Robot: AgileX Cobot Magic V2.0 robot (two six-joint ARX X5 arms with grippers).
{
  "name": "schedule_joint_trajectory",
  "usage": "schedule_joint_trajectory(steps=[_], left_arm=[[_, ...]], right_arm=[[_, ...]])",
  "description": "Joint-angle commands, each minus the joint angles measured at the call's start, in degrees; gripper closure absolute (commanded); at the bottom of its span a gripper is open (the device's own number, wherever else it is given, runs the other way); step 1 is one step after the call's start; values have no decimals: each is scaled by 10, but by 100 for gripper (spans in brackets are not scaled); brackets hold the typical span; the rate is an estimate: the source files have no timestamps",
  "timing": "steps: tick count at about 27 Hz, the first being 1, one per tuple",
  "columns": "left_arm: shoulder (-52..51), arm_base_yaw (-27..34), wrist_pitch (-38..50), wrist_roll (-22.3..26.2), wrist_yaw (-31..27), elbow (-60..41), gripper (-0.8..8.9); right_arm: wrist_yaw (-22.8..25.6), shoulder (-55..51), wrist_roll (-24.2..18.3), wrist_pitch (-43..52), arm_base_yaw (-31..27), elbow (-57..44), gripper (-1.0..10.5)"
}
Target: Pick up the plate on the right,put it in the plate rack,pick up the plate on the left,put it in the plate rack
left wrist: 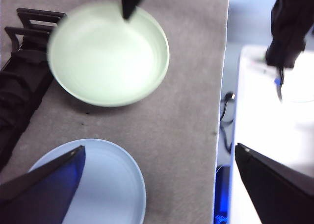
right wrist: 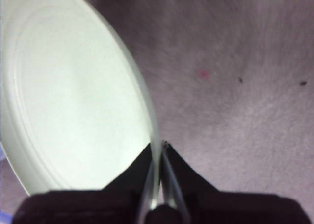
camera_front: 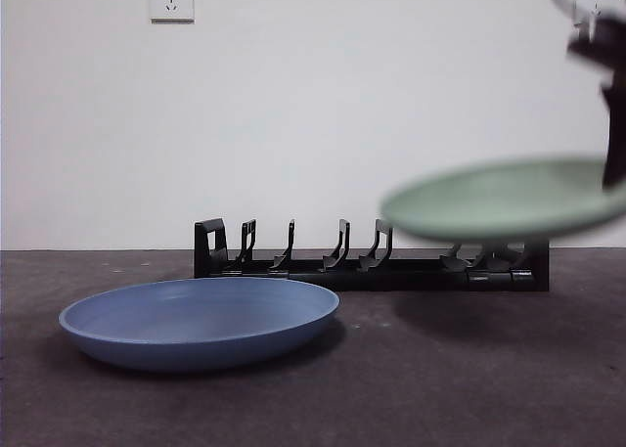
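Green plate (camera_front: 504, 199) pinched at rim by right hand (right wrist: 159, 150) | airborne, level, above plate rack's (camera_front: 323, 261) right end | left hand (left wrist: 157, 160) open, waiting

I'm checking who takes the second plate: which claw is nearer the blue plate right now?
Left. The left claw hangs open above the blue plate, one finger over it. The right claw is off to the side, shut on the green plate's rim, lifted by the plate rack.
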Motion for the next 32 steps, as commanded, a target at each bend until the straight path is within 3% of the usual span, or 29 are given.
schedule_joint_trajectory(steps=[1,4,9,15,19,25,32], left_arm=[[12,-26,13,63,-24,2,156],[30,-56,37,104,-71,2,156],[68,-115,84,186,-199,2,156],[117,-169,127,246,-308,2,156],[141,-192,149,287,-349,2,157],[161,-206,171,297,-369,2,162],[171,-207,170,294,-362,2,417]], right_arm=[[-26,-26,-9,-30,1,27,963],[-36,-49,-11,-61,6,55,963],[-45,-67,-16,-95,23,75,963],[-55,-67,-14,-108,57,77,963],[-55,-67,-11,-108,81,77,962],[-65,-67,-5,-107,90,77,962],[-88,-67,-3,-107,91,77,962]])
